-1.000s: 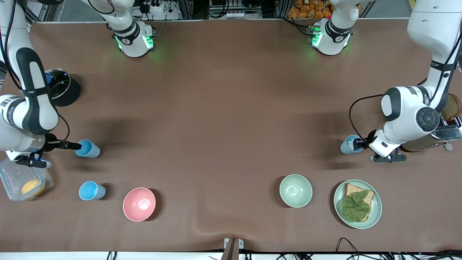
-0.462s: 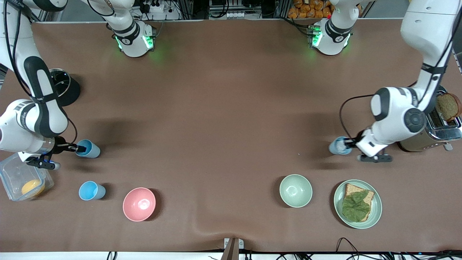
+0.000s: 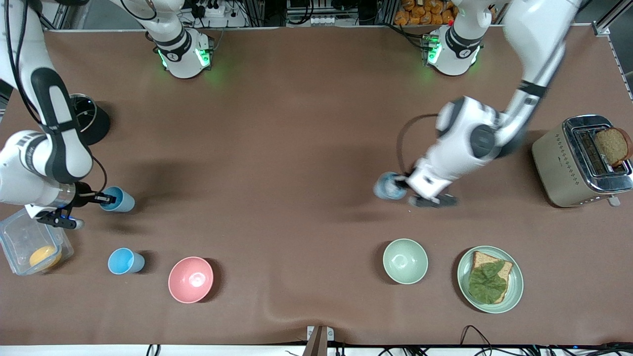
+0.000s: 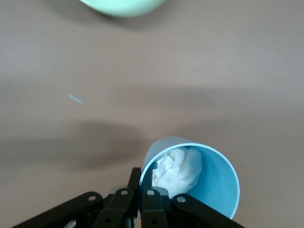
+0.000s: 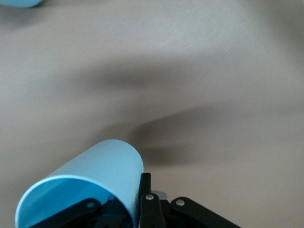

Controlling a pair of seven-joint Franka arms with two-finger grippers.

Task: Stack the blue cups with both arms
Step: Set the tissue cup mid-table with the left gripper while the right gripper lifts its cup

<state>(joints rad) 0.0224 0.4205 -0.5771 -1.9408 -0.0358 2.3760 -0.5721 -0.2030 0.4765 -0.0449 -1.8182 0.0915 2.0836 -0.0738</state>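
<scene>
White arms bend low; left gripper (image 3: pixel 401 186) jaws pinch greyer cup (image 3: pixel 388 186), right gripper (image 3: pixel 105 199) another cup (image 3: pixel 117 200).

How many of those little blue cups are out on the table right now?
3. One cup with white paper inside is held by the left gripper above the table's middle; one cup is held by the right gripper; one cup stands beside the pink bowl.

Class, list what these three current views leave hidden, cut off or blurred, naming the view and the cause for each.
- Front view: the greyer blue plastic cup in the left hand is smeared by motion.
- Left wrist view: the pale green bowl is cut off by the edge.
- Right wrist view: the light-blue plastic cup in the right hand runs off the frame; its inside is hidden.
</scene>
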